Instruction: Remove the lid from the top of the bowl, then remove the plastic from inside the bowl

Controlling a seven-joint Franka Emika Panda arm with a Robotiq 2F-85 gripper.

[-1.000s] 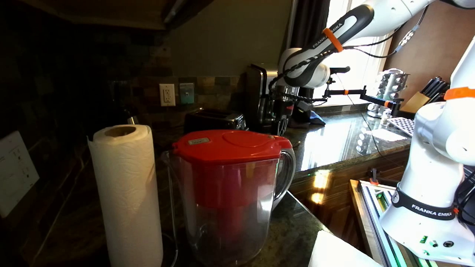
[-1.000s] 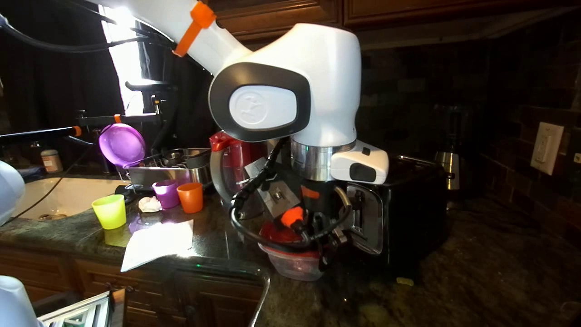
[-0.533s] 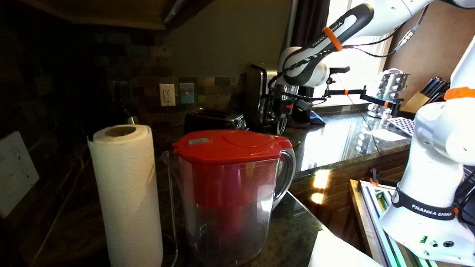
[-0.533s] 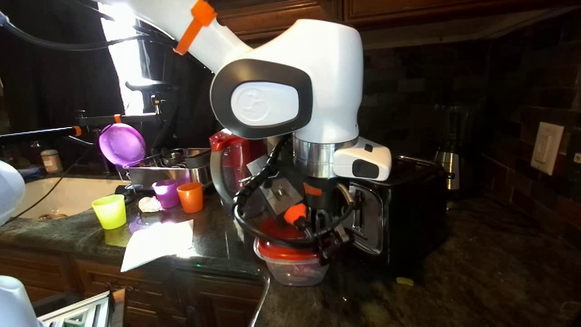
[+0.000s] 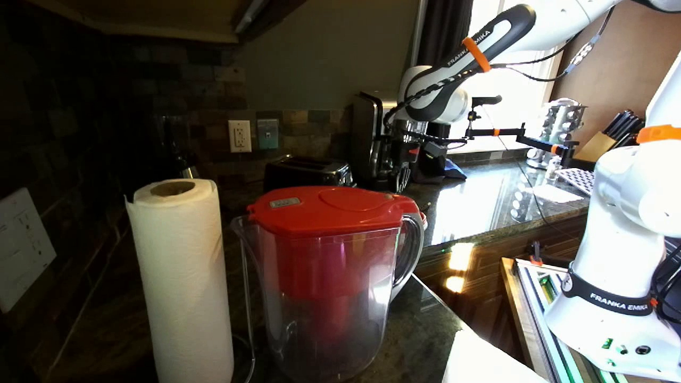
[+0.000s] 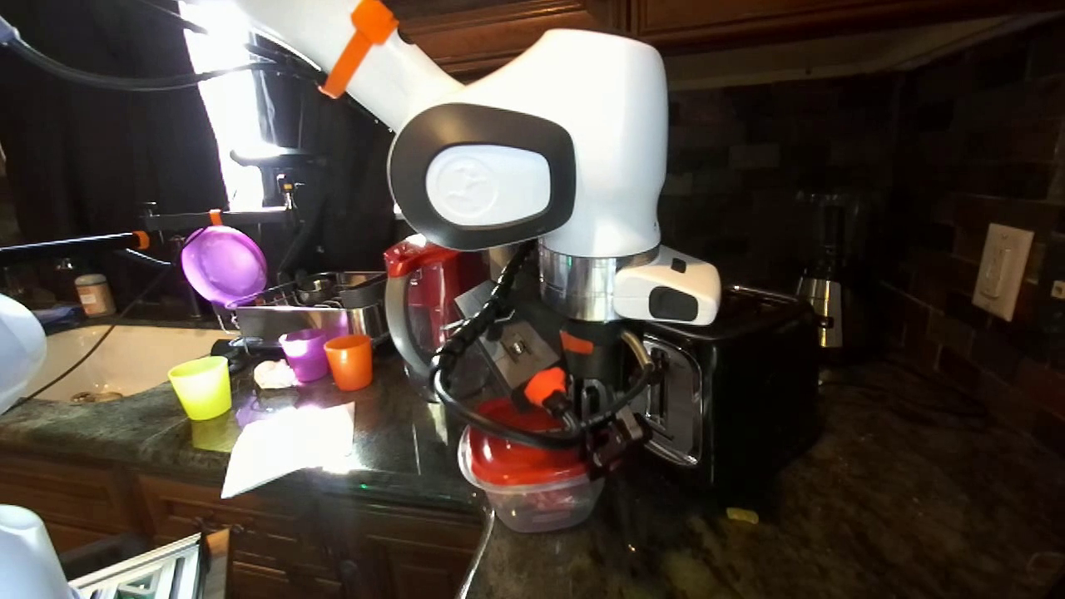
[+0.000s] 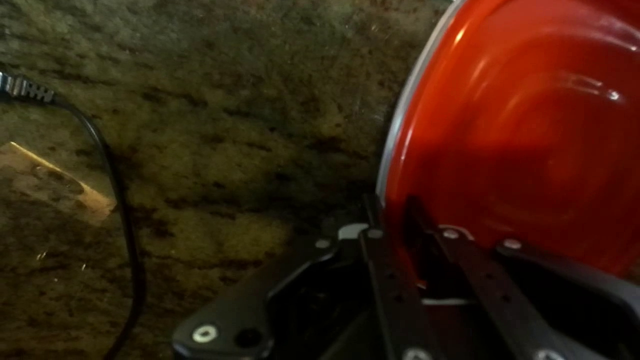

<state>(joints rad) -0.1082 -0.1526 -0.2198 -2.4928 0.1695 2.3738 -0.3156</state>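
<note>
Bowl [image 6: 539,509] and lid [image 6: 514,464] shift nearer an exterior camera; lid faces up, cropped in wrist view, long axis unclear; gripper [image 7: 393,206] straddles its rim, clamping indeterminable.

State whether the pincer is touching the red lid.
Cannot tell. In the wrist view, the pincer appears to straddle the edge of the red lid, but blur and shadow there hide any contact or gap.

Glossy plastic lid [image 7: 525,125] at matt metal-looking fingers [image 7: 392,287], smooth clear-plastic bowl [image 6: 545,507] beside them, polished stone-look tabletop [image 7: 225,140] below them.
</note>
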